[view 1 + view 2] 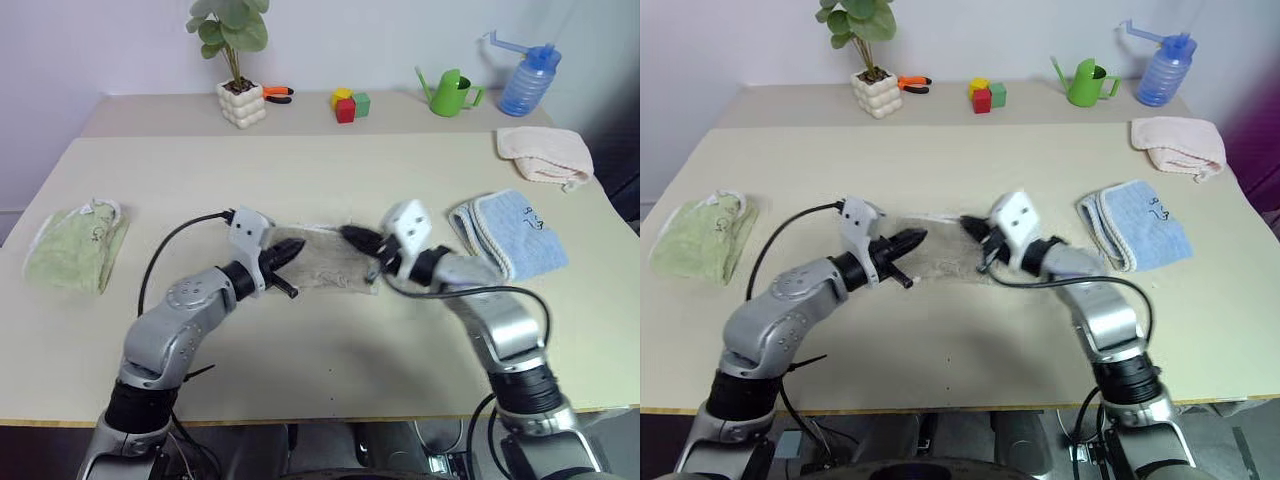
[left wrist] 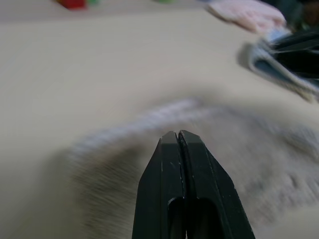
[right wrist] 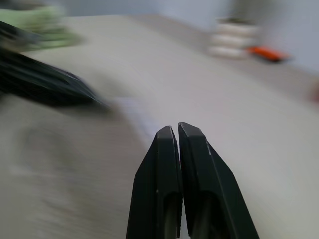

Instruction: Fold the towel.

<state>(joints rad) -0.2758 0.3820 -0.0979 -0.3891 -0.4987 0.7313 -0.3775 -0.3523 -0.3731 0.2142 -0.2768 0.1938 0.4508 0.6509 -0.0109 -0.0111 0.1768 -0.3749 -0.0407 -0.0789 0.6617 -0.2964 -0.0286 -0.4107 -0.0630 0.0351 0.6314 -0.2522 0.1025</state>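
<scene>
Beige towel (image 1: pixel 330 262) on table (image 1: pixel 300 170), potted plant (image 1: pixel 235 60)

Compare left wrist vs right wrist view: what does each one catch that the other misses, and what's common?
Left wrist view: the light blue folded towel and a pink cloth beyond it. Right wrist view: the white plant pot, orange-handled pliers and the pale green cloth. Both: the beige towel lying on the table, the view's own gripper shut with nothing between its fingers (left gripper, right gripper), and the other gripper at the frame edge.
</scene>
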